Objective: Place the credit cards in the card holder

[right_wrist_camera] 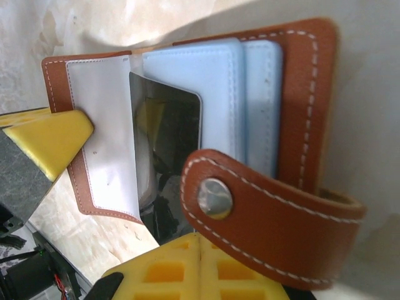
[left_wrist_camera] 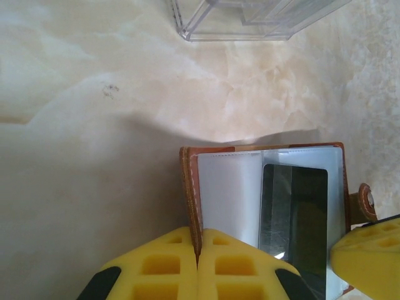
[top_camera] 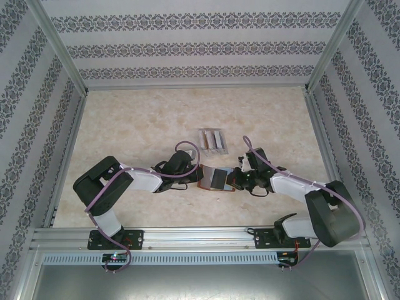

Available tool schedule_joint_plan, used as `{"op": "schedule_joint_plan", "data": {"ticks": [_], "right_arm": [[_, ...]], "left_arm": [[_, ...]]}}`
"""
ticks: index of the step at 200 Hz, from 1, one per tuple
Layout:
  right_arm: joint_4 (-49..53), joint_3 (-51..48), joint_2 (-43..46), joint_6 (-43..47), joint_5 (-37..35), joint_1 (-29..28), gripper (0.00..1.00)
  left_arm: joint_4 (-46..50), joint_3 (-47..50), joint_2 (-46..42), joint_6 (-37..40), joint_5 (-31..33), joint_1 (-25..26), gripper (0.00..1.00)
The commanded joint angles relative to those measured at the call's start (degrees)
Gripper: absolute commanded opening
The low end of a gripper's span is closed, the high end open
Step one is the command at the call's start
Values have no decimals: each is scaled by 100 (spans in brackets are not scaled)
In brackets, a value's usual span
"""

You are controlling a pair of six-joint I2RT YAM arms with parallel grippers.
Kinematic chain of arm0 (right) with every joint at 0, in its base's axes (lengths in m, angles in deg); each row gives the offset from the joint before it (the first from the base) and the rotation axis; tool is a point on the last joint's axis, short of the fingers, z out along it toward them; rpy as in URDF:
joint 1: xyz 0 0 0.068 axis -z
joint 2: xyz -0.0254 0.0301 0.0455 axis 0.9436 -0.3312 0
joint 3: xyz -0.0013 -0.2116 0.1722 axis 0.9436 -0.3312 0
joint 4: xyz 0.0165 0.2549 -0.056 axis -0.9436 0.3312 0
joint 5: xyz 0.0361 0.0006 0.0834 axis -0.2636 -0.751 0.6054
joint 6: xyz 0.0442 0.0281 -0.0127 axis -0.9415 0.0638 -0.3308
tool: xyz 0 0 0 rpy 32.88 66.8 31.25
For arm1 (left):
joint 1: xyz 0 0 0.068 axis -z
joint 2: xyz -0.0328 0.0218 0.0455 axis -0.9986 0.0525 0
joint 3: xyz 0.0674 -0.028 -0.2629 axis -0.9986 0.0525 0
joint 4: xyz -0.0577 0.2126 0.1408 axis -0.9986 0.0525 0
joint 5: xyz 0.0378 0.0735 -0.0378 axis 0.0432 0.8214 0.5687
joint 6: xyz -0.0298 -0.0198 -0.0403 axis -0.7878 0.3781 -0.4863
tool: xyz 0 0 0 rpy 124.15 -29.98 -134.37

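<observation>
**A:** Where's the wallet (top_camera: 205, 178) relative to the tools?

**B:** It's lying open on the table (left_wrist_camera: 94, 156), right between them. The left tool (left_wrist_camera: 199, 240) is clamped on its brown edge, and the leather runs straight into the seam between the pads (left_wrist_camera: 169, 265). On the far side the right tool (right_wrist_camera: 200, 247) has its pads pressed together. The snap tab (right_wrist_camera: 275, 219) curls across just ahead of them, and I can't tell if anything's pinched.

**A:** And the card?

**B:** A dark, shiny card (right_wrist_camera: 169, 134) sits in the clear pocket, ahead of the right tool and slightly left. The right wrist cam picks up blue stitched pockets (right_wrist_camera: 209, 94) beside it. The left wrist cam shows a clear rack (left_wrist_camera: 250, 19) further ahead of the left tool. The top cam has both tools facing each other across the wallet.
</observation>
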Motion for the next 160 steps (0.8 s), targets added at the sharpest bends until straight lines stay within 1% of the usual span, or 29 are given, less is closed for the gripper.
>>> {"op": "schedule_joint_plan", "data": {"ticks": [1, 22, 38, 40, 45, 51, 72, 93, 124, 145, 160], "right_arm": [[536, 176, 118, 334, 56, 119, 0], [761, 373, -63, 502, 211, 187, 0], [634, 448, -212, 464, 369, 187, 0], [616, 458, -223, 450, 384, 187, 2], [530, 461, -242, 398, 423, 187, 12], [414, 446, -249, 320, 473, 179, 18], [238, 425, -145, 67, 396, 146, 26], [417, 510, -153, 73, 181, 142, 33], [256, 494, -367, -81, 88, 101, 35], [175, 571, -516, -178, 63, 9, 32], [180, 621, -558, -211, -104, -91, 32]], "left_arm": [[344, -44, -6, 56, 109, -46, 0], [361, -60, -14, 81, 122, -46, 0], [363, -56, -17, 78, 94, -45, 0], [353, -50, -20, 75, 90, -46, 0], [344, -51, -15, 74, 88, -46, 0], [338, -48, -23, 74, 88, -51, 0], [374, -54, -50, 95, 123, -46, 0], [335, -44, -43, 71, 88, -46, 0], [324, -50, -8, 47, 35, -46, 0], [345, -63, -15, 55, 60, -46, 0], [347, -55, -23, 47, 33, -46, 0]]}}
